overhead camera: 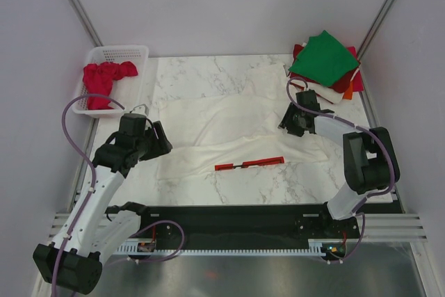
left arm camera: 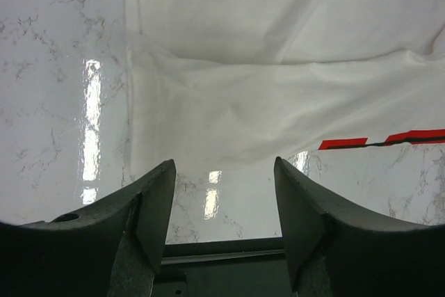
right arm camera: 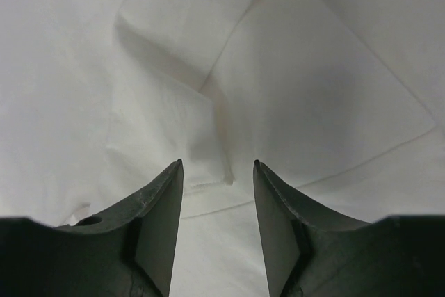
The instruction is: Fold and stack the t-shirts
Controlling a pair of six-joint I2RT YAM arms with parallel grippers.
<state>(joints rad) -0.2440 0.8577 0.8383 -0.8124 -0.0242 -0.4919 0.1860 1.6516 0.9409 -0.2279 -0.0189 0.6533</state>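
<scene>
Hovering open and empty, left tool sits just short of the left edge of the cream t-shirt, while the right tool is closing low over its creased right side. The shirt lies spread across the bench. We should pinch matching edge layers low, then fold evenly.

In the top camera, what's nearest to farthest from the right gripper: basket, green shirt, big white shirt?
1. big white shirt, directly under the right gripper
2. green shirt, back right corner
3. basket, back left
</scene>
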